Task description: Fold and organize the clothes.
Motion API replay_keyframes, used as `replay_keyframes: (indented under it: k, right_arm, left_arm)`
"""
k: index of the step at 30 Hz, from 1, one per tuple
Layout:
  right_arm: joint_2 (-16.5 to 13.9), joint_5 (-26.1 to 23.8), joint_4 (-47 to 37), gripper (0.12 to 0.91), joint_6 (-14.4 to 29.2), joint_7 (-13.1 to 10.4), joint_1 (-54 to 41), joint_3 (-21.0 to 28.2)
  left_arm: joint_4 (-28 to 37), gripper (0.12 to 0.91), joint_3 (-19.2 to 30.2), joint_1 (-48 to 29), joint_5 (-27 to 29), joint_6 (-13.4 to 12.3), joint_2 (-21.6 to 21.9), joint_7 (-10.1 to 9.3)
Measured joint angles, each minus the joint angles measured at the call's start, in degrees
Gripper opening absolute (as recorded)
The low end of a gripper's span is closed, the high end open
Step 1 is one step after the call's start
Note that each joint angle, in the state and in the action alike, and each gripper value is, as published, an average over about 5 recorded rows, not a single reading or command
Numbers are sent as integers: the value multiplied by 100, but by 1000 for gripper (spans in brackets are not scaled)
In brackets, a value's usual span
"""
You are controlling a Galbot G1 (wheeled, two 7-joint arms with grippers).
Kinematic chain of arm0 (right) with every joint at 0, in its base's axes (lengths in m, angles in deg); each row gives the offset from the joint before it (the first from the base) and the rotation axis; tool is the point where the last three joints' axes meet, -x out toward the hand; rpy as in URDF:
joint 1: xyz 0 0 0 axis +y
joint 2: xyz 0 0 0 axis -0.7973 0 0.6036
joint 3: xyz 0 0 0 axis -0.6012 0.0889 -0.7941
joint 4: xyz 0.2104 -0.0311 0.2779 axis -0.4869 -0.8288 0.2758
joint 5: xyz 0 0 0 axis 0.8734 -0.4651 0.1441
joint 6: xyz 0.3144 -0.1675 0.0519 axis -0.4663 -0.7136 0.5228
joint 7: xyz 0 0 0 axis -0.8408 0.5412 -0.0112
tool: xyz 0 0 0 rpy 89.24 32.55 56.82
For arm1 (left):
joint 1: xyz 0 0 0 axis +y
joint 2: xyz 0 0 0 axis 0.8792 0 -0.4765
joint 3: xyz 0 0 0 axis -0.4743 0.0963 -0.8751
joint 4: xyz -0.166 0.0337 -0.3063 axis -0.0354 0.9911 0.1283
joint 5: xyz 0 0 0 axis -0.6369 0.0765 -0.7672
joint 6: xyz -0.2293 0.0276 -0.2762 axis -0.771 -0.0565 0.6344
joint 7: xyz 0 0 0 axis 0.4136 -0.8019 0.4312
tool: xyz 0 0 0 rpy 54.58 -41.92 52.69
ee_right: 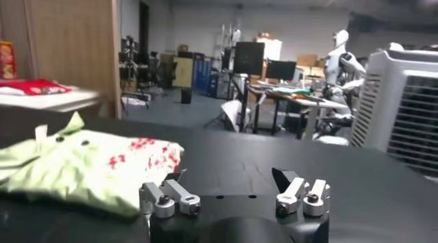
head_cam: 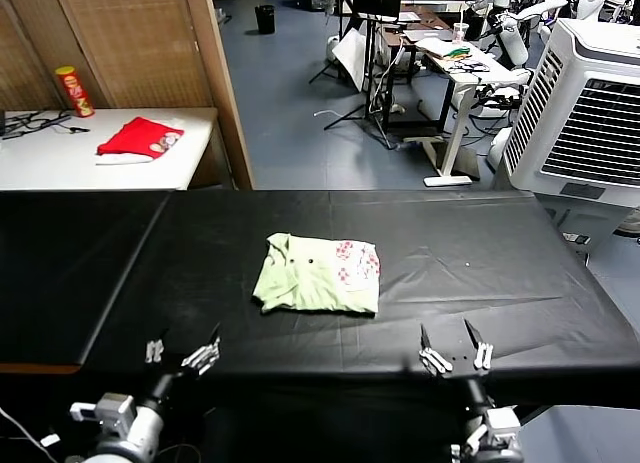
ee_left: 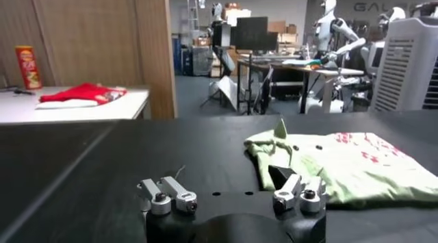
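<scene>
Folded shirt on the black table, both grippers clear of it.
The green shirt lies mid-table; left gripper and right gripper hover at the near edge, fingers apart, empty.

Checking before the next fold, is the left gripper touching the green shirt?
Apart. The head view shows the open left gripper near the table's front edge, with bare black cloth between it and the shirt.

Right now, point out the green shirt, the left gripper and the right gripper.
green shirt [head_cam: 315, 278], head view, middle of the folded cloth.
left gripper [head_cam: 183, 353], head view, midway between its open fingertips.
right gripper [head_cam: 455, 350], head view, midway between its open fingertips.
</scene>
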Motion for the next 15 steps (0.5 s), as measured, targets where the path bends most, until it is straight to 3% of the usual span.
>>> replay_keyframes:
  k: [9, 15]
  right_arm:
    - [38, 119, 480, 798, -516, -296, 802, -33]
    - [77, 281, 674, 798, -810, -310, 1064, -27]
  left_arm:
    - [-336, 798, -200, 495, -67, 360, -62, -68]
    - [-467, 798, -300, 636, -66, 490, -97, -48]
